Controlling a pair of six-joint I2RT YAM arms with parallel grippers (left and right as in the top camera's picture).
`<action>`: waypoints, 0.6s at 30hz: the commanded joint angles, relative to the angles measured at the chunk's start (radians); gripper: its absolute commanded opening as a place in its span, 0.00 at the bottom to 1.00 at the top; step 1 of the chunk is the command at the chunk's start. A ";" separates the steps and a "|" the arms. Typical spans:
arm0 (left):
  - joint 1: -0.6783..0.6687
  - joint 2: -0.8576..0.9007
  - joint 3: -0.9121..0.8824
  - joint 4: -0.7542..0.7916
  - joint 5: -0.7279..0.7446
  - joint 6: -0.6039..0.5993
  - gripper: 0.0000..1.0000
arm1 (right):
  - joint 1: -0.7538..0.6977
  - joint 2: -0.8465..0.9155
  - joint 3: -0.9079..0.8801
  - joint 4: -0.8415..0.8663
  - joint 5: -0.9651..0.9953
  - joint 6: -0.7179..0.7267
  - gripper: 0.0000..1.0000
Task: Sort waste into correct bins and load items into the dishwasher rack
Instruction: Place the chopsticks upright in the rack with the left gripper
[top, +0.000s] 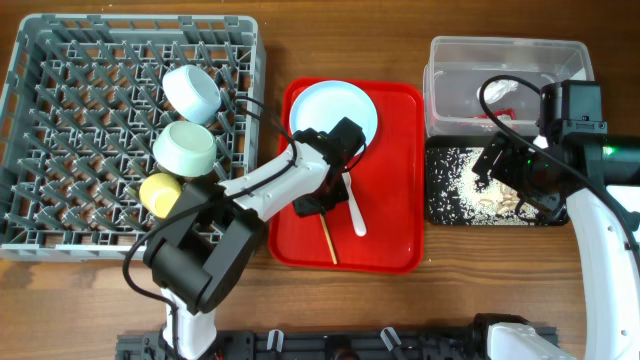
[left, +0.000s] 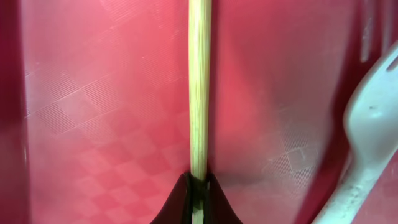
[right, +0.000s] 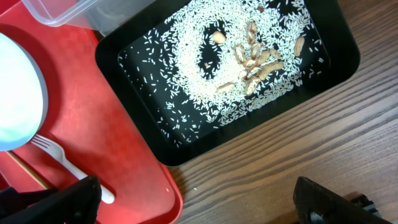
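My left gripper (top: 311, 204) is shut on the thin wooden chopstick (left: 199, 87), low over the red tray (top: 390, 230); its jaws (left: 199, 198) pinch the stick partway along. The white fork (top: 353, 205) lies just right of it and also shows in the left wrist view (left: 372, 134). The pale blue plate (top: 335, 112) sits at the tray's back. The grey dishwasher rack (top: 60, 120) holds the pale blue bowl (top: 192, 92), pale green bowl (top: 185, 148) and yellow cup (top: 160, 192). My right gripper (right: 196, 208) is open and empty by the black tray (right: 137, 56) of rice grains (right: 205, 81) and beige scraps (right: 255, 62).
The clear tub (top: 505, 55) stands behind the black tray (top: 440, 205), with something white inside. In the right wrist view the red tray's corner (right: 155, 186) nearly touches the black tray. Bare wooden table (right: 280, 155) lies in front of both.
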 joint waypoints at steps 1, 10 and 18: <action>0.021 -0.102 -0.021 -0.016 -0.014 0.075 0.04 | -0.004 0.002 0.018 -0.002 -0.009 -0.014 1.00; 0.196 -0.459 0.011 -0.026 -0.120 0.484 0.04 | -0.004 0.002 0.018 0.001 -0.009 -0.013 1.00; 0.409 -0.558 0.012 -0.006 -0.126 0.735 0.04 | -0.004 0.002 0.018 0.002 -0.009 -0.013 1.00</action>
